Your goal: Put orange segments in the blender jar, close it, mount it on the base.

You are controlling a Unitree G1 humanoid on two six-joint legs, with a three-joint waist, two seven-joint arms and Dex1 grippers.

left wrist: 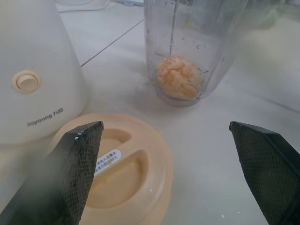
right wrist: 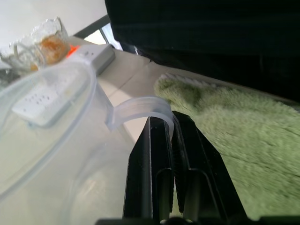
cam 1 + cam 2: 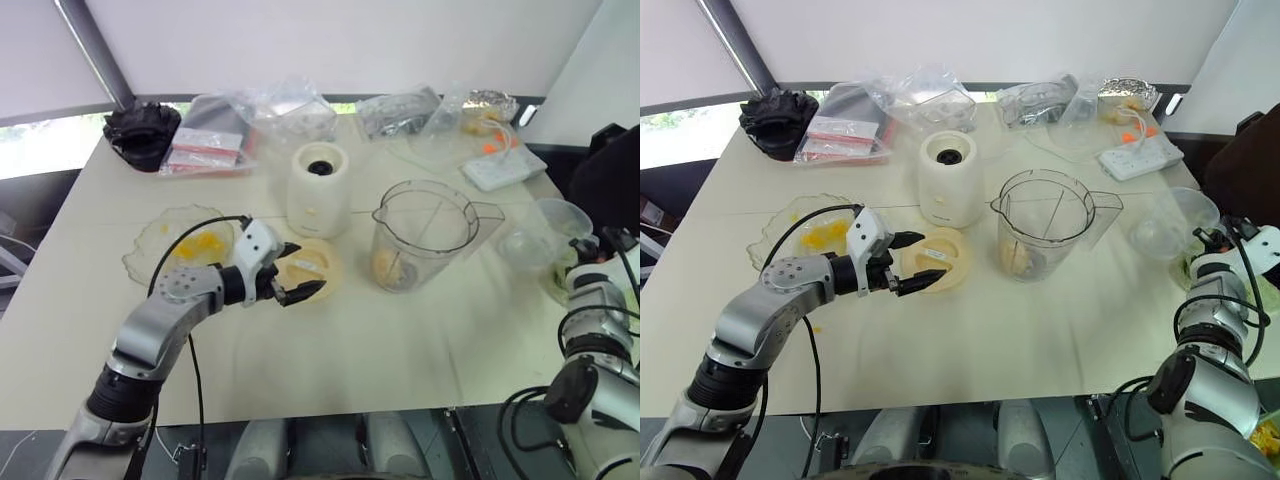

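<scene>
The clear blender jar stands upright at the table's middle right with one orange segment at its bottom. More orange segments lie in a wavy glass dish on the left. The cream-white base stands left of the jar. My left gripper is open and hovers over a flat cream lid in front of the base, with nothing between its fingers. My right gripper is shut at the table's right edge, its tips against the curved tab of a clear plastic bowl.
A black toothed part and plastic bags lie along the back edge. A white power strip and a foil pack are at the back right. A green cloth lies beside the right gripper.
</scene>
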